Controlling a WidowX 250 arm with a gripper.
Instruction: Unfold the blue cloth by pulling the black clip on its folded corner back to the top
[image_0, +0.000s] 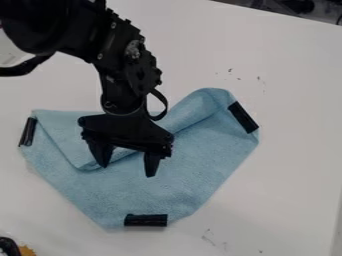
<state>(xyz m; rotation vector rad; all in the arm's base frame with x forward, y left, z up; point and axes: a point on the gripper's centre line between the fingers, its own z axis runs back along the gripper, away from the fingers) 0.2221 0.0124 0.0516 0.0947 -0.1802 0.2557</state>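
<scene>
Your black two-finger robot gripper (127, 170) is open, with its fingers spread apart and no cloth pinched, over the middle of the soft light blue cloth (194, 172), which lies partly folded on the smooth white table (287, 155). It looks like you are between grabs, working on folding the cloth or making it flat. Next, you probably need to choose a loose edge or a corner with a black strip (145, 220), line up, and pinch just that bit gently.
</scene>
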